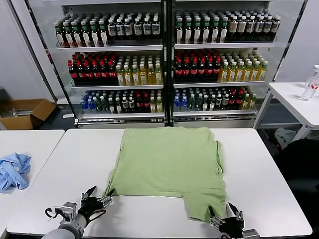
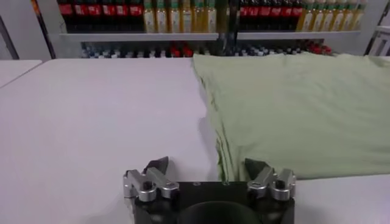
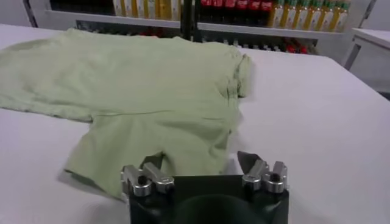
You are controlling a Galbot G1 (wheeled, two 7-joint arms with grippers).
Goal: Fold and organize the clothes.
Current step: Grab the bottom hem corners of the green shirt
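A light pistachio-green shirt (image 1: 169,162) lies flat on the white table (image 1: 65,164), back side up, with one sleeve flap (image 1: 204,201) hanging toward the near edge. My left gripper (image 1: 98,198) is open and empty, low at the shirt's near left corner; in the left wrist view (image 2: 207,165) the folded shirt edge (image 2: 222,149) lies between its fingers. My right gripper (image 1: 225,214) is open and empty at the near end of the sleeve flap; in the right wrist view (image 3: 201,163) the flap (image 3: 152,140) lies just ahead of it.
A crumpled blue cloth (image 1: 12,169) lies on a second table at the left. Drink shelves (image 1: 164,59) stand behind the table. Another white table with a bottle (image 1: 310,83) is at the far right. A cardboard box (image 1: 25,112) sits on the floor.
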